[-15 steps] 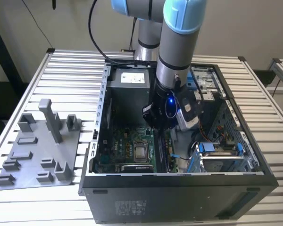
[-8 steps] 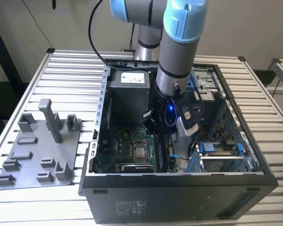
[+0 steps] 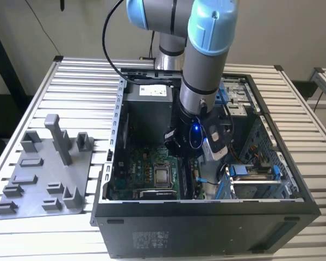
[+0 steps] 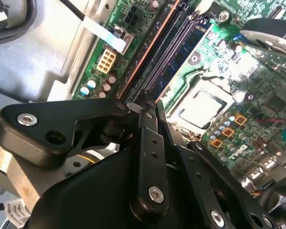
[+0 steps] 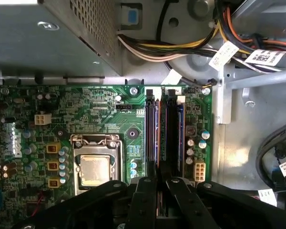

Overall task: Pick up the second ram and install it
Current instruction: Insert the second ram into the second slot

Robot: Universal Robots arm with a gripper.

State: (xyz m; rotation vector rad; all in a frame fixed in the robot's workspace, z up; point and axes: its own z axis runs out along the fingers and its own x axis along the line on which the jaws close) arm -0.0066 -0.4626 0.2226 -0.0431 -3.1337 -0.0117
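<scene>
Flanking the processor [image 5: 94, 170], the second ram [image 5: 172, 138] is seen slotted, gripper [image 5: 158, 191] clamped on it.

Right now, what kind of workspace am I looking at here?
Likely a robot assembly test bench: an open computer case lies on a slatted metal table, with a gray parts holder plate beside it and the gripper over the motherboard's memory slots.

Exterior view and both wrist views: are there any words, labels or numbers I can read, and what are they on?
Power-supply sticker, exterior view: print too small to read.
Case-front label, exterior view: blurred, unreadable.
Cable tags, first wrist view: print too small to read.
Motherboard marking, first wrist view: not legible.
Nothing can be quoted reliably.
</scene>
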